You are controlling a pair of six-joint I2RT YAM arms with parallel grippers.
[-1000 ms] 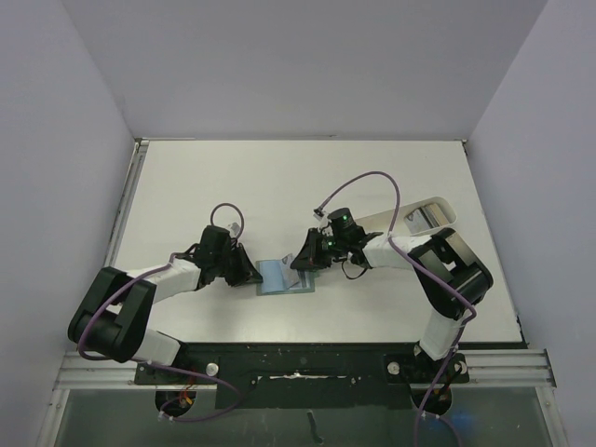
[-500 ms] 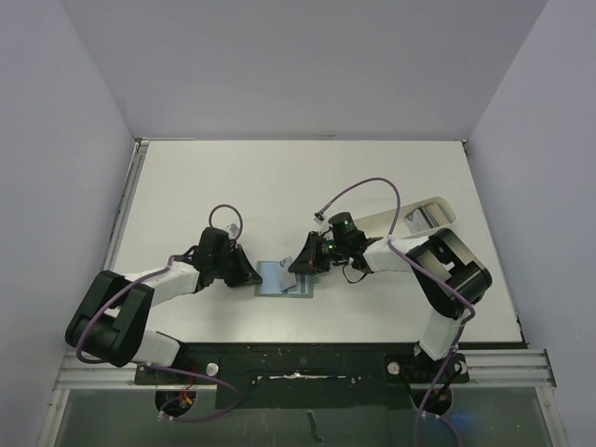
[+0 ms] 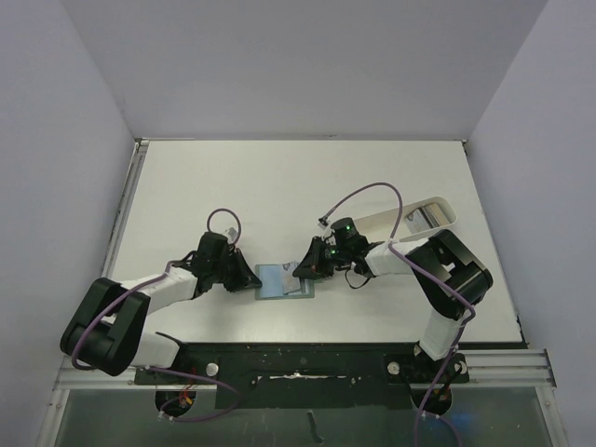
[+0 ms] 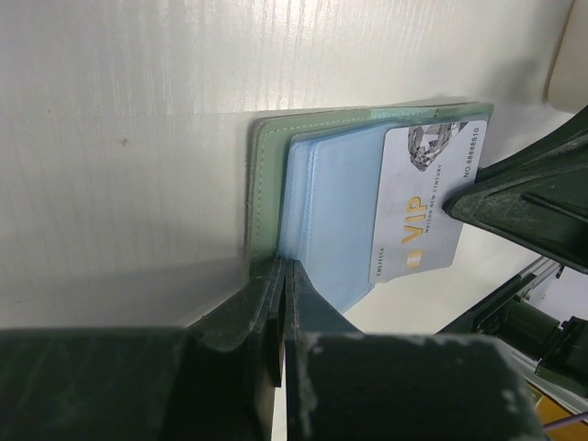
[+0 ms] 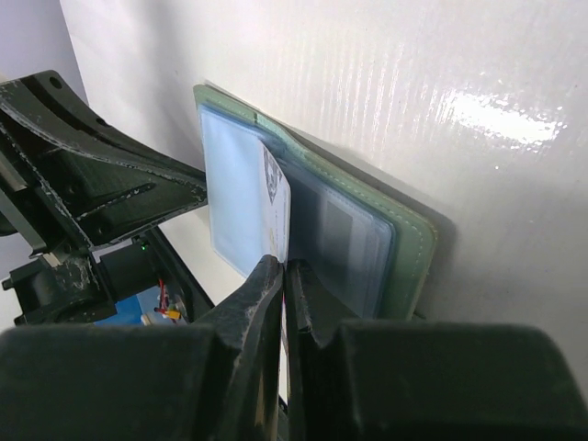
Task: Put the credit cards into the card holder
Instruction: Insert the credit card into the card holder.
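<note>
At the left, the left gripper lies low over the white table, its two dark fingers pressed nearly together and pinching the left edge of the card holder. The card holder lies open and flat on the table near the front edge, between the two grippers, with the grey-green cover underneath and the pale blue clear sleeves facing up. From its own wrist camera the left gripper's fingers hide the near corner of the cover where they bite. A silvery credit card printed with "VIP" in gold and a diamond figure lies over the right part of the blue sleeves; whether its leading edge sits inside a slot or only on top cannot be told. The right gripper meets this card from the right, its fingers closed on the card's edge so that the card stands thin between them in the right wrist view, and those fingers block the card's near part. From above, both grippers crowd the card holder and cover its two ends. Further right, well apart from the card holder, a long white oval tray lies slanted beside the right arm, with a purple cable arching over the arm in front of it.
</note>
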